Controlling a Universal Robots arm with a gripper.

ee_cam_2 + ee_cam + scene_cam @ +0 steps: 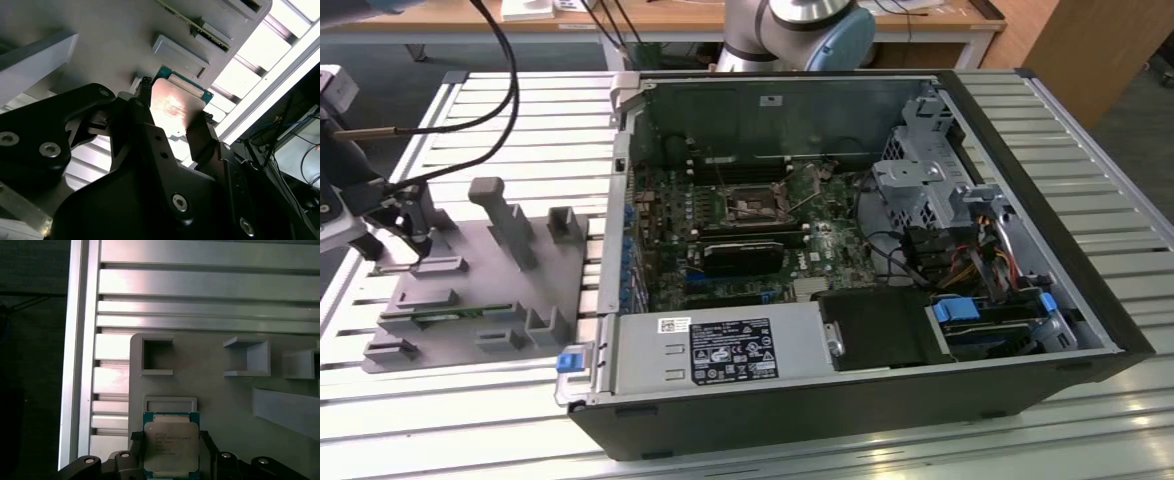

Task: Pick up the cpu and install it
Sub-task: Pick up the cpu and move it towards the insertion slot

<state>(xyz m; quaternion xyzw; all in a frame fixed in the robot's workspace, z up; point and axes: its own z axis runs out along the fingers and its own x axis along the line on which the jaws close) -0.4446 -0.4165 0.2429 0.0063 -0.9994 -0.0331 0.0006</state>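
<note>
Fingers point(136, 439) of the gripper point(171, 437) stand wide apart in the first wrist view, one against each of two opposite edges of the cpu point(171, 450). The claw is closed onto the chip and grasps nothing else. The cpu's silvery top faces the camera, with a rim of green board around it. It lies over the grey fixture point(225, 405), just beside a shallow rectangular pocket point(170, 404). The chip hangs clear of the fixture.

The second wrist view shows the same grip from lower down. The cpu point(175, 107) sits level between the dark fingers point(200, 135) of the gripper point(172, 117), with the fixture point(100, 40) beyond it.

At the exterior view's left edge, about mid-height, the gripper point(403, 232) points down over the far left corner of the fixture point(480, 290) — a grey plate with upright posts, lying on the slatted metal table point(480, 420). Filling the middle and the exterior view's right is the open computer case point(854, 400), lying on its side. Its socket point(754, 205) on the board sits a little above the frame's centre, well apart from the gripper. Black cables point(507, 80) run down from the upper left of that frame toward the gripper.
</note>
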